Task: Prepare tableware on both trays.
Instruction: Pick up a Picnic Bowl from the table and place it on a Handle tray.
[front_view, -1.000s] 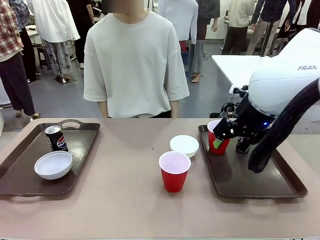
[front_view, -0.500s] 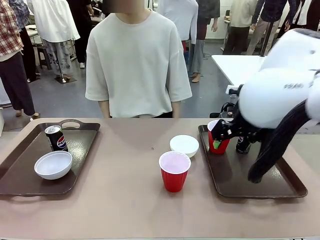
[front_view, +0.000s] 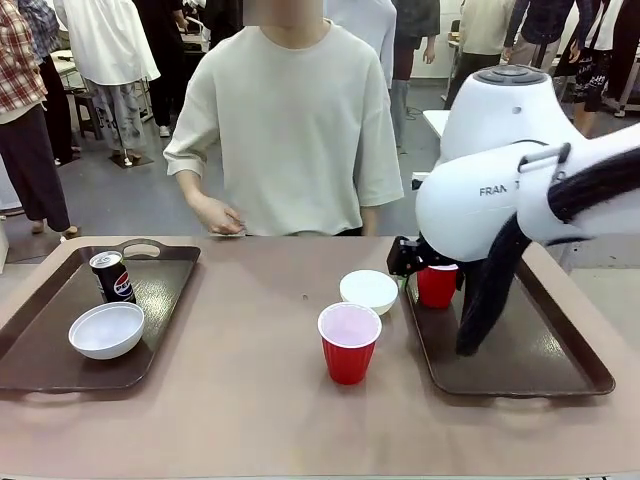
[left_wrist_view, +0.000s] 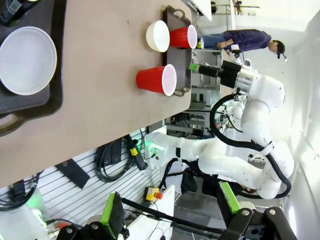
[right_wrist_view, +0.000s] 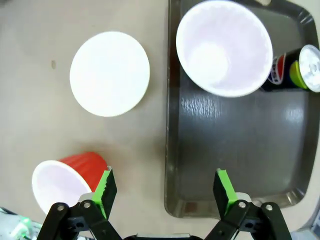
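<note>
The left tray (front_view: 40, 350) holds a dark can (front_view: 112, 277) and a white bowl (front_view: 106, 330). On the bare table between the trays stand a second white bowl (front_view: 368, 290) and a red cup (front_view: 349, 343). Another red cup (front_view: 437, 286) stands at the far left of the right tray (front_view: 520, 370), with a can (right_wrist_view: 300, 70) beside it. My right gripper (right_wrist_view: 165, 190) hangs open and empty above that tray's left rim (right_wrist_view: 172, 150), between the cup (right_wrist_view: 224, 47) and the table bowl (right_wrist_view: 110, 74). My left gripper (left_wrist_view: 170, 207) is open and empty, far back from the table.
A person in a pale shirt stands at the far side, one hand (front_view: 220, 215) near the table's far edge. The near half of the right tray is bare. Bare tabletop lies between the left tray and the middle red cup (right_wrist_view: 67, 180).
My right arm has drawn back from the red cup on the right tray, swinging left; the cup stays on the tray. The person's hand has come up to the far edge.
</note>
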